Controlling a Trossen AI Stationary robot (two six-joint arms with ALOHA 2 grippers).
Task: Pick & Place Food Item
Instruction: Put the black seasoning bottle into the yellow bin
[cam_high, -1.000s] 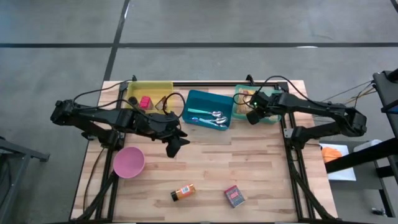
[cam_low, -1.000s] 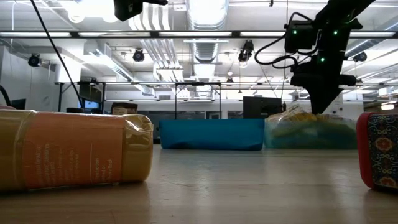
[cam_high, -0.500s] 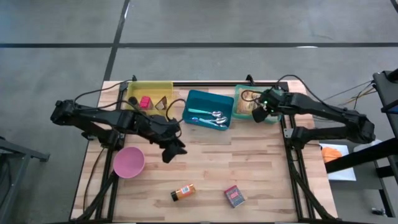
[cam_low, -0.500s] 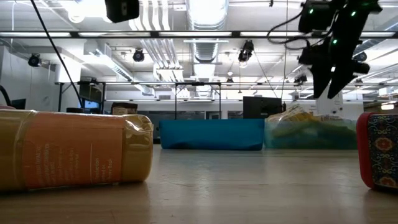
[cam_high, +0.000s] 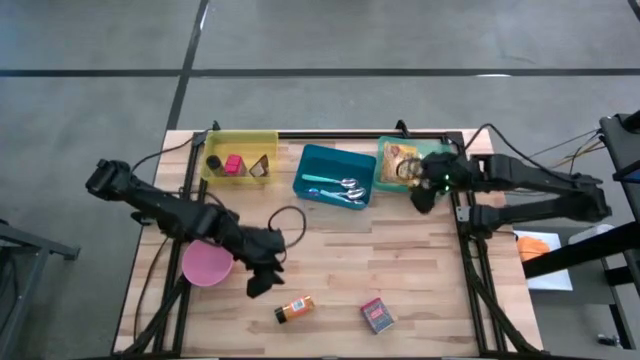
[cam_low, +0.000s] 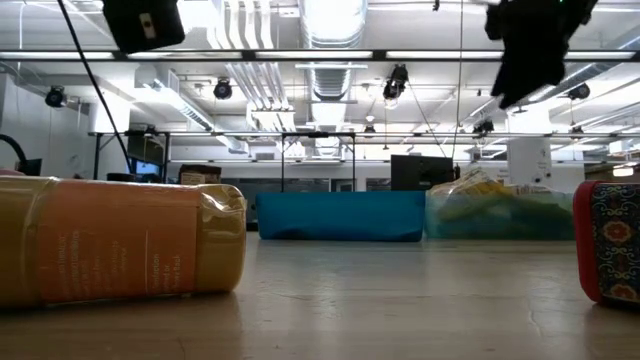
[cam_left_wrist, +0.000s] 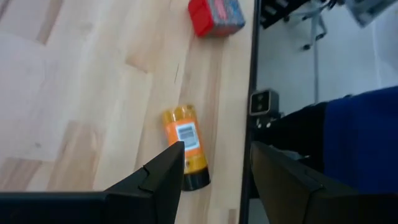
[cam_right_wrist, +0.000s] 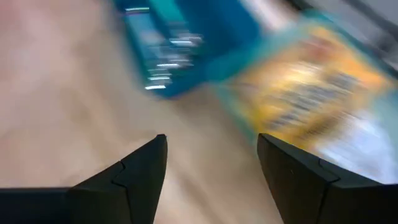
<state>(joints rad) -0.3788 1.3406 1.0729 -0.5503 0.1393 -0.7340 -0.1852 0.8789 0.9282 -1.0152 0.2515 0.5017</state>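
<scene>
An orange bottle with a dark cap (cam_high: 294, 309) (cam_left_wrist: 185, 149) lies on its side near the table's front edge. My left gripper (cam_high: 258, 283) (cam_left_wrist: 214, 168) hovers open just left of it, tipped down toward it, with nothing between its fingers. A yellow snack bag (cam_high: 400, 160) (cam_right_wrist: 311, 93) lies in the green bin (cam_high: 385, 185) at the far right. My right gripper (cam_high: 422, 197) (cam_right_wrist: 211, 149) is open and empty above the table, just on the near side of that bin. In the low view it hangs high at the top right (cam_low: 530, 50).
A red patterned box (cam_high: 377, 315) (cam_left_wrist: 216, 15) stands near the front edge, right of the bottle. A pink bowl (cam_high: 205, 262) sits at the left. At the back are a yellow bin (cam_high: 240, 155) with small items and a teal bin (cam_high: 335, 176) holding utensils.
My right gripper has risen out of the green bin and drawn back toward the table's right and near side, leaving the snack bag lying in the bin. My left gripper has swung toward the table's near edge and down, tipping toward the orange bottle.
</scene>
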